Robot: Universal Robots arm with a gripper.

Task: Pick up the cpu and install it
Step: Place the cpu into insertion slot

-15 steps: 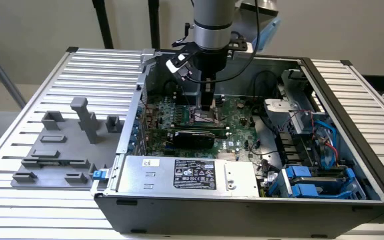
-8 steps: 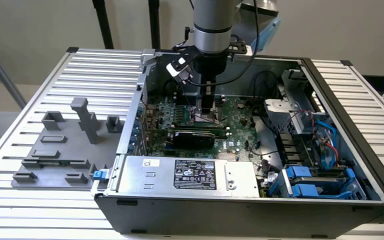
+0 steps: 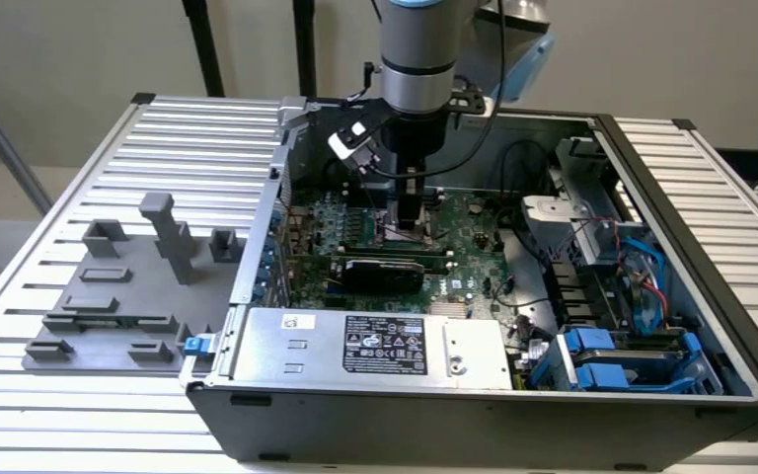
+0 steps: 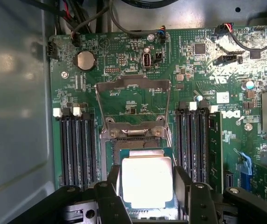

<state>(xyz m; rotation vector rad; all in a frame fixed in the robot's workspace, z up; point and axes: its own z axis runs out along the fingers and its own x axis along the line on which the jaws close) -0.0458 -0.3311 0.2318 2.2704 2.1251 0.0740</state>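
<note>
Cpu (image 4: pixel 147 182) first: where is it?
— Silvery top up, right over the socket (image 4: pixel 138 142) on the motherboard (image 4: pixel 124 60), with a thin green rim showing round it.

Seated, or just above?
— I cannot tell. It looks just above the socket, but the glare on its lid hides the edges.

And the fingers (image 4: pixel 184 186)?
— Spread just as wide as the cpu, one black finger against each of two opposite sides, so they appear clamped on it.

The socket's metal frame (image 4: pixel 133 85)?
— Open, on the far side of the socket from the fingers, with banks of memory slots (image 4: pixel 77 144) flanking it.

What does the exterior view give?
— The arm (image 3: pixel 418 59) reaches straight down into the open case (image 3: pixel 485 425), which lies on the slatted table (image 3: pixel 90 425). Grey fixture blocks (image 3: pixel 129 286) sit on the table beside the case, at the exterior view's left.
</note>
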